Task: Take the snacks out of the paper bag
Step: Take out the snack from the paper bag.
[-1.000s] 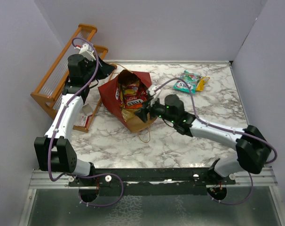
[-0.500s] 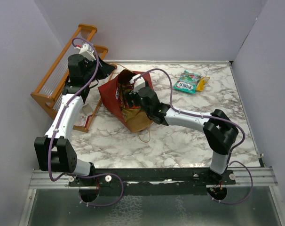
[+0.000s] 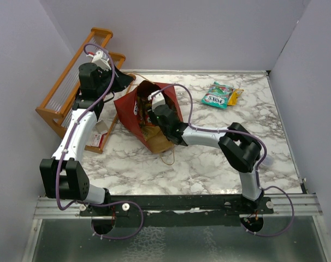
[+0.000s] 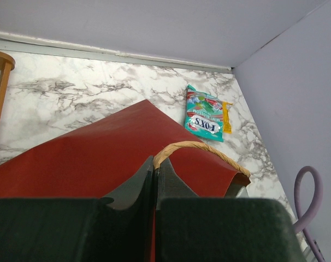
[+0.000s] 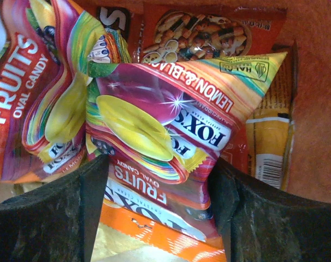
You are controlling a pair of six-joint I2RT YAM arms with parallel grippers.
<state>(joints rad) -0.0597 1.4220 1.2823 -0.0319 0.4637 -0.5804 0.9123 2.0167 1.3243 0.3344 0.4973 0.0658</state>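
The red paper bag [image 3: 128, 112] lies tipped on the marble table, its mouth facing right. My left gripper [image 3: 124, 83] is shut on the bag's twisted paper handle [image 4: 204, 147] at the bag's upper rim [image 4: 100, 158]. My right gripper [image 3: 149, 109] is reaching inside the bag. In the right wrist view it [image 5: 157, 191] is open, with its fingers either side of a red-yellow Fox's candy packet [image 5: 154, 120]. More snacks are packed around it: a second red-yellow packet [image 5: 34, 98], a nut snack bag [image 5: 204, 33] and an orange-yellow packet [image 5: 269, 142]. A teal packet [image 3: 217, 95] lies outside on the table.
An orange wooden slatted rack [image 3: 72, 87] stands at the far left behind my left arm. A small yellow packet [image 3: 235, 96] lies against the teal one. Walls close in the table at the back and both sides.
My right arm has swung left and pushed its gripper from the bag's mouth deep into the bag among the packets. My left gripper has kept its hold.
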